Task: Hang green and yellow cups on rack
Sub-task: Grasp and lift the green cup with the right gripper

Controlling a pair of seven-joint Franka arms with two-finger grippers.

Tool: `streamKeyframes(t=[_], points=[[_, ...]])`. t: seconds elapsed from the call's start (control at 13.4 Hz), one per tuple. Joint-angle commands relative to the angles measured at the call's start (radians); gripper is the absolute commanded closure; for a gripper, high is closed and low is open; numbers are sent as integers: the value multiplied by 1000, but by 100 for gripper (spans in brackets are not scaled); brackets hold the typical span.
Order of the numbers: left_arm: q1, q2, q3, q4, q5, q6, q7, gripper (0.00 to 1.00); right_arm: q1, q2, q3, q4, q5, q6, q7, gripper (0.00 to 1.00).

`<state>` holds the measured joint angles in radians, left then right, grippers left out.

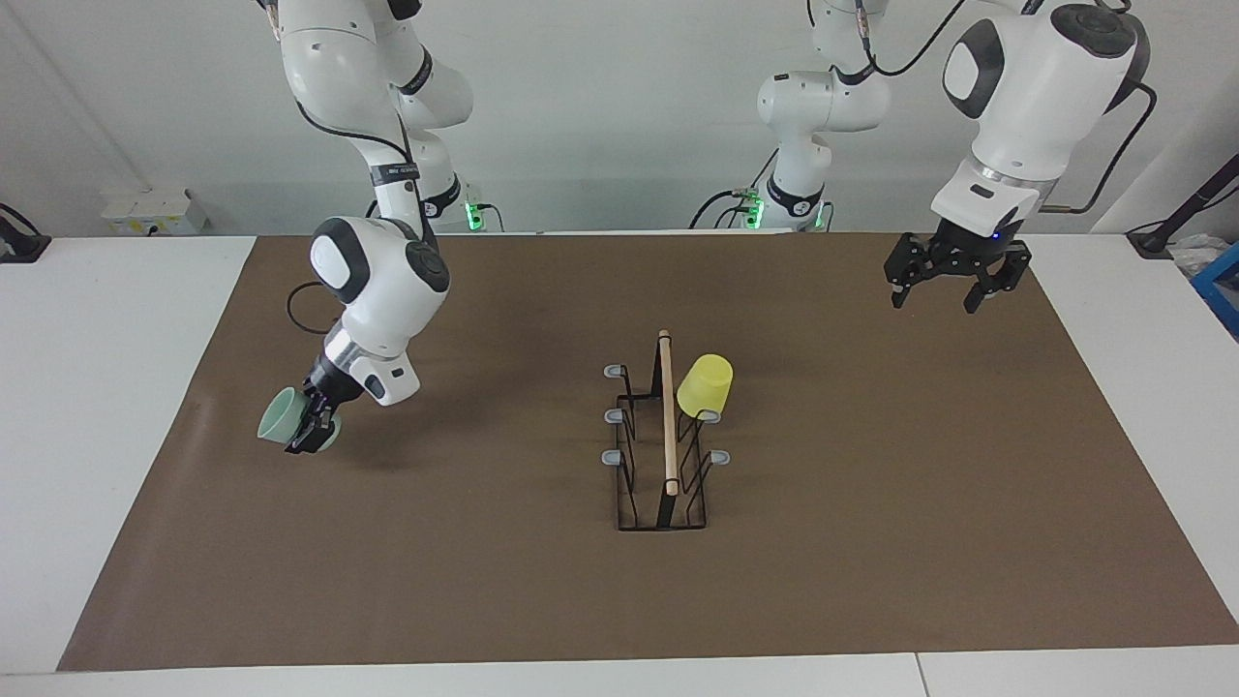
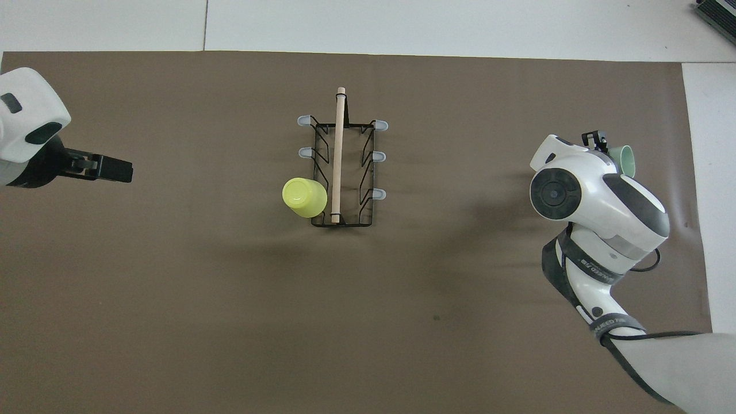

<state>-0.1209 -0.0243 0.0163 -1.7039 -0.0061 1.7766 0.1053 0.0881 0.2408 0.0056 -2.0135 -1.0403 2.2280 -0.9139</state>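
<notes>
Rack and held cup are what the coming move turns on: the rack stands mid-mat with its wooden dowel running from the robots' end of the table toward the camera's end in the facing view, its grey-tipped prongs sticking out sideways toward each arm's end of the table. The right gripper is clamped shut on the green cup, held up over the mat toward the right arm's end of the table, well apart from the rack. The cup lies on its side in the grip, its mouth turned away from the rack (so, as I judge it, the wrist would have to swing the mouth round toward the prongs before the cup can slide on). From that cup, the three bare prongs on the rack's right-arm side are the nearer ones, and the right arm is plainly the nearer arm to them. The yellow cup already sits tilted, mouth down, on the prong nearest the robots on the rack's left-arm side. The left gripper waits with its fingers spread wide and holding nothing, raised over the mat's edge toward the left arm's end.
</notes>
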Motion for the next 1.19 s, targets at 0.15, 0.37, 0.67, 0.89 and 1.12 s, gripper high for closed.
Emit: streamKeyframes(t=[0.15,0.37,0.67,0.89,1.12], points=[[15,17,7,101,-25,-150,102,0,-7,-61,30,-13,208,8,-65,41],[43,18,7,124,-23,-210,129,0,-7,-77,30,-11,344,15,-106,41],[44,6,1,113,-15,-230,117,0,-4,-106,63,-11,509,10,-108,41],[43,3,-2,110,-15,-235,80,0,5,-150,85,-8,649,-16,-117,41],[43,3,-1,107,-15,-236,79,0,10,-181,100,-8,775,-30,-120,41]])
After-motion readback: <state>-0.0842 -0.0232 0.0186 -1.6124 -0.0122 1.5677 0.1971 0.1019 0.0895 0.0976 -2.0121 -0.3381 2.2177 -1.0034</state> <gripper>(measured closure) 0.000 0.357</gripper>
